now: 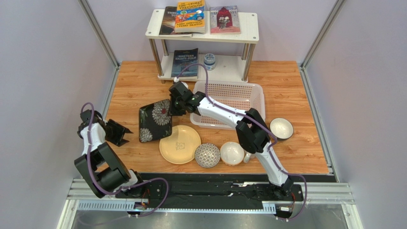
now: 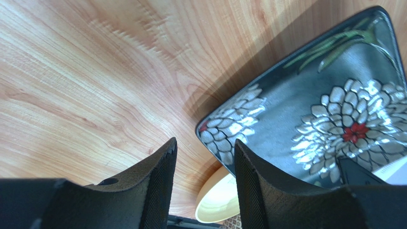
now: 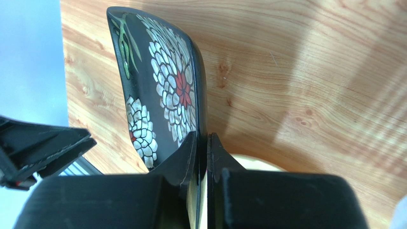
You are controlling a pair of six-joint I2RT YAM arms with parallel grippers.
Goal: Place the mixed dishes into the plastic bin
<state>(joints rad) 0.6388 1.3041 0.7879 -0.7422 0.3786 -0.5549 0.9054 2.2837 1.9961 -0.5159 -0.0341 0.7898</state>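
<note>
My right gripper (image 1: 173, 106) is shut on the right edge of the black square floral plate (image 1: 154, 121), which hangs tilted above the table; its edge sits between my fingers (image 3: 188, 157). The plate (image 2: 329, 109) also shows in the left wrist view. My left gripper (image 1: 120, 132) is open and empty, left of the plate. The round yellow plate (image 1: 179, 144), grey-patterned bowl (image 1: 207, 155), white bowl (image 1: 232, 153) and dark-outside bowl (image 1: 281, 128) lie on the table. The white plastic bin (image 1: 234, 95) stands behind them. The mug is mostly hidden behind my right arm.
A white two-tier shelf (image 1: 248, 28) with books stands at the back, with a small blue-and-white jar (image 1: 209, 60) on its lower tier. Grey walls close in both sides.
</note>
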